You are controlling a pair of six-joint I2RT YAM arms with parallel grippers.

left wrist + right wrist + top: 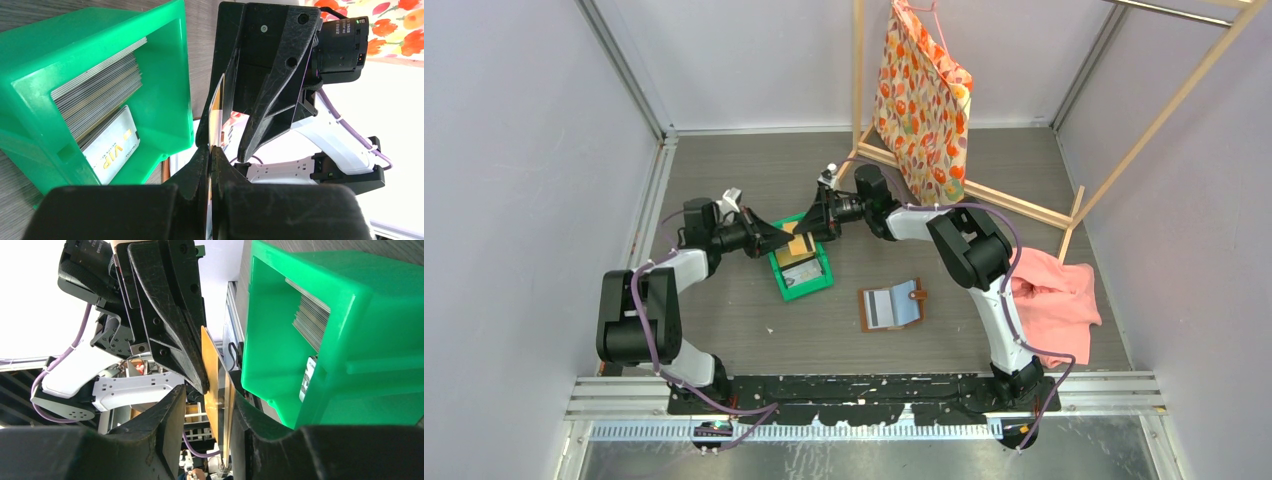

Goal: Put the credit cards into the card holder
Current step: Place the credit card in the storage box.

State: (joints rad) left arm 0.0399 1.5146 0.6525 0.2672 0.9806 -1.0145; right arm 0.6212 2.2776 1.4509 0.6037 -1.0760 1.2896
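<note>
Credit card [210, 375] is thin, gold, glossy, edge-on.

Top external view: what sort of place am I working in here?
Probably a purpose-built robot test cell: plain pale walls box in a grey table, a metal mounting rail runs along its near edge, and props are staged, like the wooden rack with a floral bag.

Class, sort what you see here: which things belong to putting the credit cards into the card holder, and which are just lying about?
For the job: credit cards, card holder, green bin storing the cards.
Lying about: floral bag, pink cloth, wooden rack.
</note>
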